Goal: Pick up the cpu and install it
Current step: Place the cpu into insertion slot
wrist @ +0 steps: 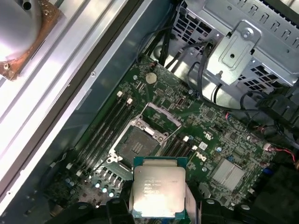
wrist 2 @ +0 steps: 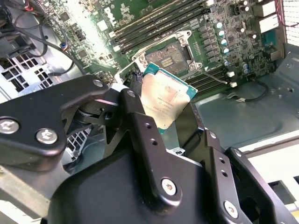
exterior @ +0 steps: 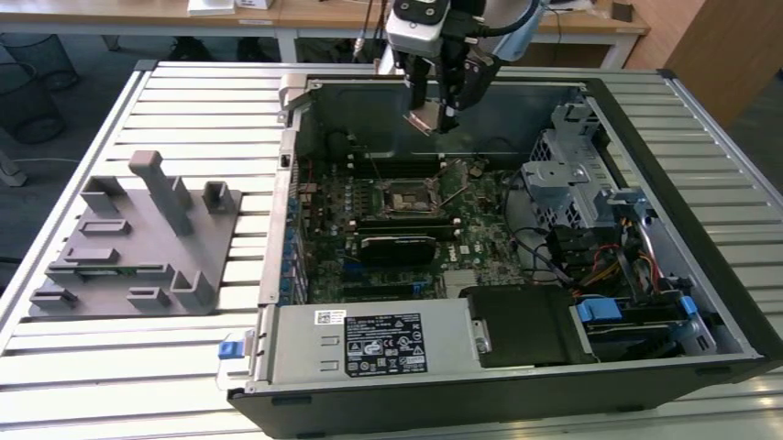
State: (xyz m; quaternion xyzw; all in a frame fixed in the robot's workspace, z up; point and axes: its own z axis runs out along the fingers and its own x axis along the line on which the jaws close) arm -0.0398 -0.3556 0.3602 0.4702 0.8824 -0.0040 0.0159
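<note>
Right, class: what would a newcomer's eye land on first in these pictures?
The cpu, silvery with a green rim, held in the black pincer above the motherboard. Below it sits the metal-framed socket, with no chip in it, inside the open computer case. At the exterior view's left, a grey fixture tray lies on the slatted table.

Arm silver-grey w/ black joints; gripper black, silver screws
</note>
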